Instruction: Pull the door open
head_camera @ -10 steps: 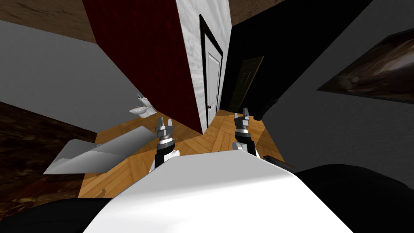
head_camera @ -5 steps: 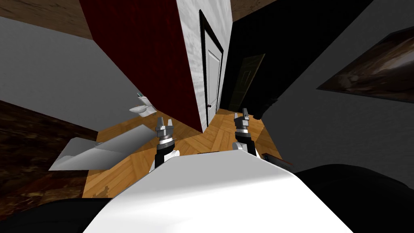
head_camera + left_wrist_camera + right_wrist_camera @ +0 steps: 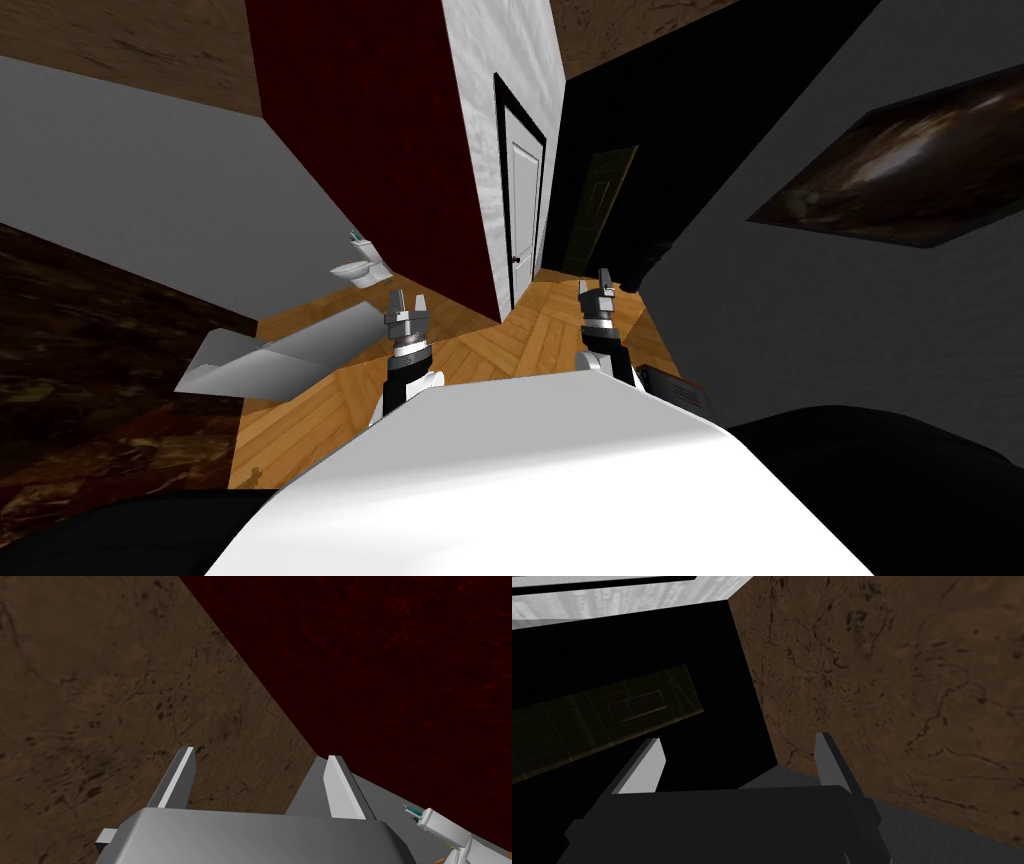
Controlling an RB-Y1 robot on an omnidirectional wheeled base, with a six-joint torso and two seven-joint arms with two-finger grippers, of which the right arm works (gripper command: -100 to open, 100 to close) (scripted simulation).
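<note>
White toilet (image 3: 358,268) stands at far left against the grey wall. Left gripper (image 3: 408,301) hovers over the wood floor (image 3: 300,420), jaws spread, holding nothing. Beyond the red wall (image 3: 380,140), the white door (image 3: 524,215) sits closed in its dark frame, well ahead, between the two grippers. Right gripper (image 3: 594,284) has jaws spread, empty, near a dark door (image 3: 600,205).

My view is swinging, so the move is mine. The toilet (image 3: 358,268) and the pale slab (image 3: 280,352) on the floor now sit nearer the left gripper (image 3: 409,298) and its fingers. The white door (image 3: 523,205), beyond and between both pairs of fingers, looks shorter.
</note>
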